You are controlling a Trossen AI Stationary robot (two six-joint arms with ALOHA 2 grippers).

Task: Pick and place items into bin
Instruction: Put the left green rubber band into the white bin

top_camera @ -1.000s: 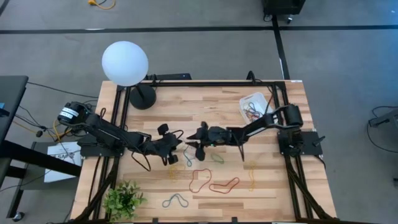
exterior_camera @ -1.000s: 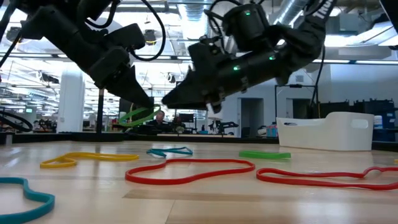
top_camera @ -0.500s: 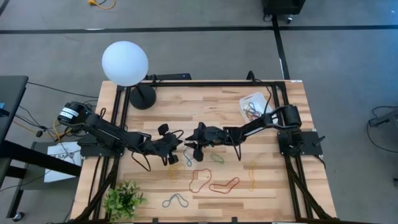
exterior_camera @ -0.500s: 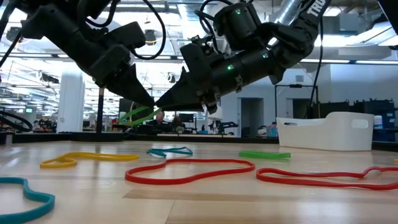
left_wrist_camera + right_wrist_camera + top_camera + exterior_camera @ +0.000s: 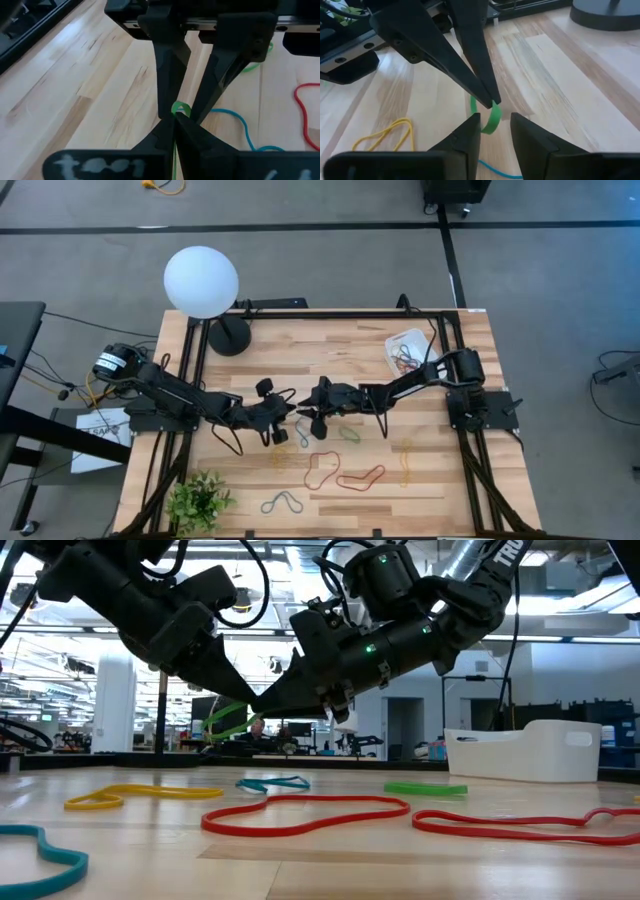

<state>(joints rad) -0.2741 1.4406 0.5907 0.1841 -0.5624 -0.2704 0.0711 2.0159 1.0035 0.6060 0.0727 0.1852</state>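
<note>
Above the middle of the table, my left gripper (image 5: 298,420) is shut on a green rubber-band loop (image 5: 487,117). My right gripper (image 5: 495,131) faces it tip to tip and is open, one finger on each side of the hanging loop. More items lie flat on the wood: red loops (image 5: 322,470) (image 5: 360,477), yellow ones (image 5: 405,460) (image 5: 285,458), a green one (image 5: 348,433) and grey-blue ones (image 5: 283,502) (image 5: 303,430). The white bin (image 5: 408,350) stands at the far right with several loops inside. My left gripper pinches one end of the green loop (image 5: 179,108) between its two fingertips. The fingers slant down toward the table's right side. The loop is lifted clear of the wood and hangs slack below the tips (image 5: 228,720). My right gripper stands around the loop; I cannot tell whether a finger touches it.
A white globe lamp (image 5: 201,281) on a black base stands at the far left. A small green plant (image 5: 200,502) sits at the near left corner. Black frame rails (image 5: 190,380) run along both sides. Bare wood lies between the loops and the bin.
My right gripper has edged toward the table's left, until its fingertips stand at the left gripper's tips around the green loop. The loop stays held in the air by my left gripper.
</note>
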